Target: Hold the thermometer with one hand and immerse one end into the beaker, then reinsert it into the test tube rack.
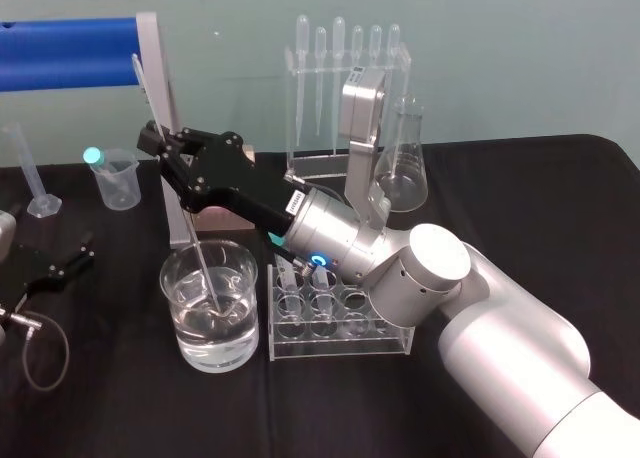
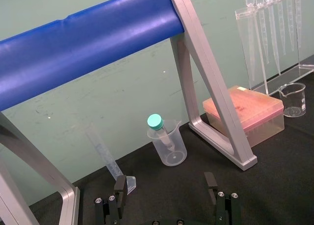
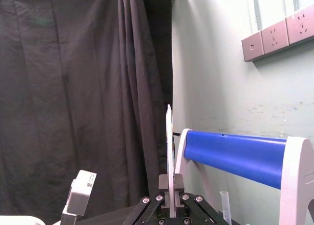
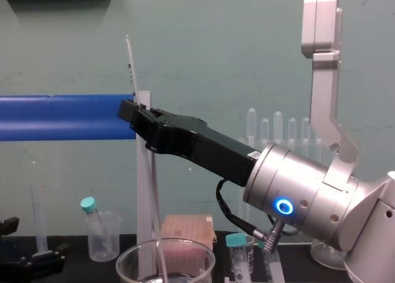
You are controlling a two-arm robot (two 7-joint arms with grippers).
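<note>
- Right gripper [image 1: 160,146] is clenched on the thermometer [image 4: 130,63], gripping it partway up the rod. It sits above and behind the beaker [image 1: 210,313].
- The right wrist view shows the rod pinched between the black fingers [image 3: 178,182], with its upper part sticking up past them.
- Thermometer is tilted, top end leaning to the robot's left. Its lower end is down inside the beaker, in the water.
- Beaker stands on the black table [image 1: 520,178], front centre, and is partly filled with clear liquid.
- Test tube rack [image 1: 338,323] is just beside the beaker on its right, with the right arm over it. A teal-capped tube [image 4: 236,249] stands in the rack.
- Left gripper [image 2: 165,188] is low at the table's left edge, fingers spread apart and holding nothing.
- Behind are the pipette stand [image 1: 345,88], conical flask [image 1: 405,168], pink box [image 2: 255,109] and a small plastic cup with a teal-capped tube [image 1: 115,178].
- Blue bar on a silver frame [image 1: 70,38] is at rear left.
</note>
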